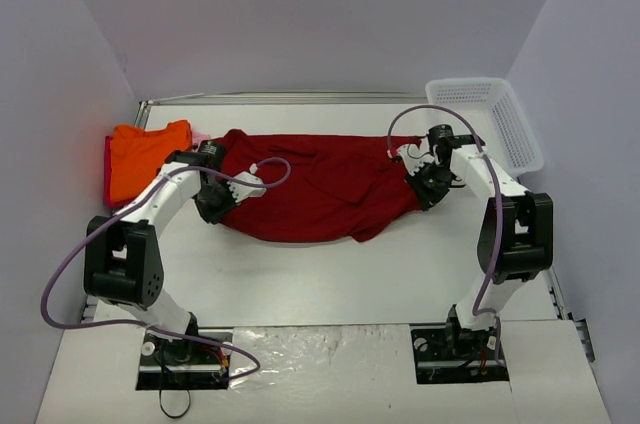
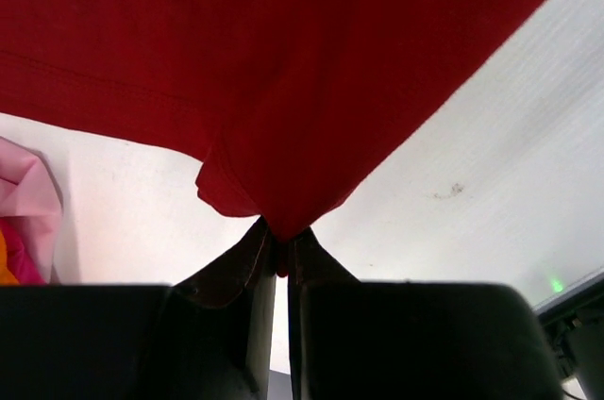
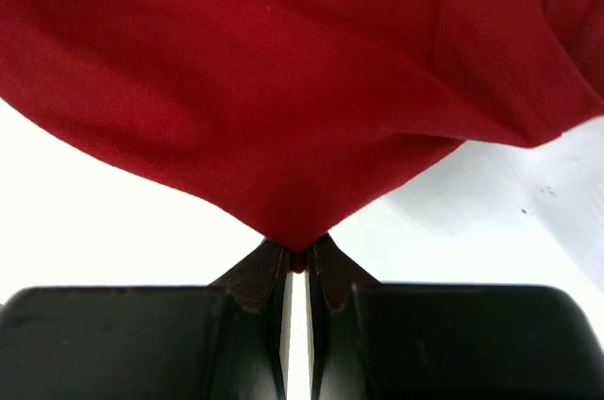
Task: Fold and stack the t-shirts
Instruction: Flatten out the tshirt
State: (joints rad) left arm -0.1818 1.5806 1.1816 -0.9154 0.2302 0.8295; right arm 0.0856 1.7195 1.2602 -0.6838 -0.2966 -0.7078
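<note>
Red t-shirt: shown spread crosswise over the middle of the table, rumpled, with loose folds across its chest. It is pulled into a narrow point at either end, where it is gripped.

Left gripper: pictured clamped on a corner of the red t-shirt at its left end. The two dark fingers are pressed almost together, with a thin fold of cloth caught between the tips.

Right gripper: seen pinched on the shirt's right end in the same way. The jaws are drawn narrow, and a small peak of red cloth is nipped at the tips.

Orange t-shirt: laid as a folded bundle at the far left of the table, near the left end of the red shirt.

Pink t-shirt: only partly shown, as a pale edge at the orange bundle. How it is folded cannot be told.

Basket: white plastic mesh, set at the far right corner, well apart from the folded shirts.

Arms: both are bent inward from the near edge, with purple cables looped alongside.
</note>
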